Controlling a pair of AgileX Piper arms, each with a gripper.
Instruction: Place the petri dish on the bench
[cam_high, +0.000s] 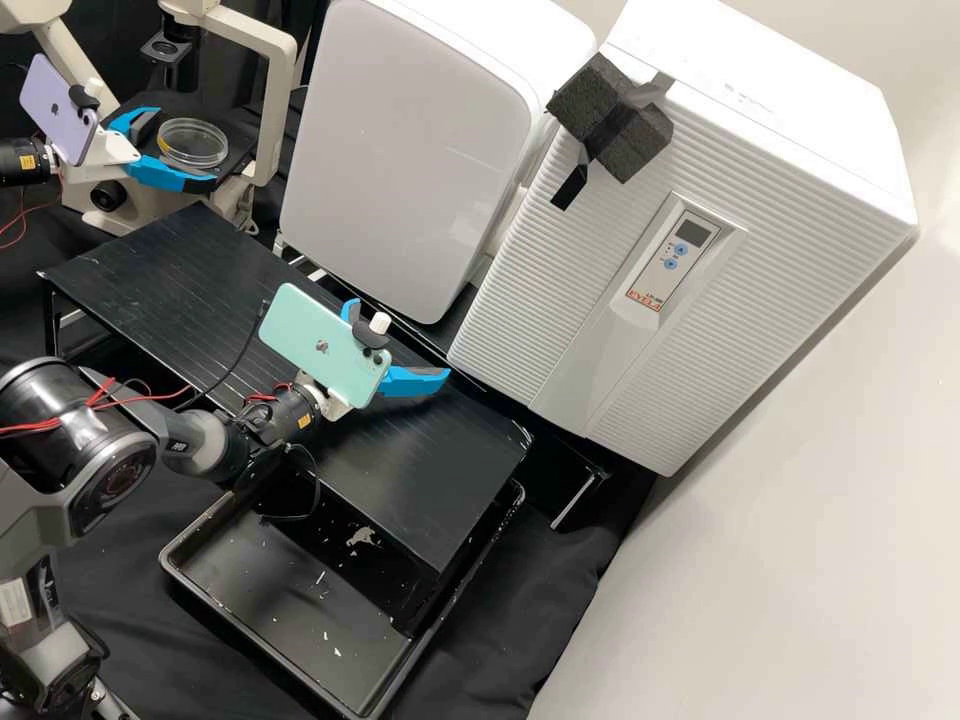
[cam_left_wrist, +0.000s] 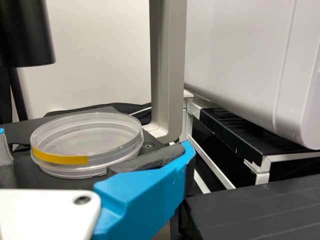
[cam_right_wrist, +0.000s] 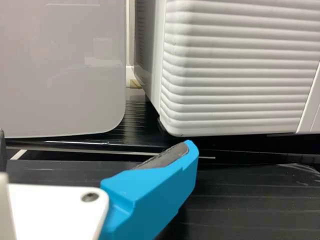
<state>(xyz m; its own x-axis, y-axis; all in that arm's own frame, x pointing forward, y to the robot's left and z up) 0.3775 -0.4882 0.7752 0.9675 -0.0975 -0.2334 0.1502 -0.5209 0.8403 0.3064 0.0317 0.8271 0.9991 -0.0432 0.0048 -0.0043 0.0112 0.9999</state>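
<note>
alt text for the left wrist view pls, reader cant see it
A clear petri dish with a yellow strip rests on a dark platform, the left tool open around it. A pale upright post stands behind.

The clear petri dish (cam_left_wrist: 86, 137) lies on a microscope (cam_high: 276, 105).

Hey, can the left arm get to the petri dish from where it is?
Most likely, yes: its open pincer has a finger to either side of the dish on the stage, and nothing seems to block the way.
</note>
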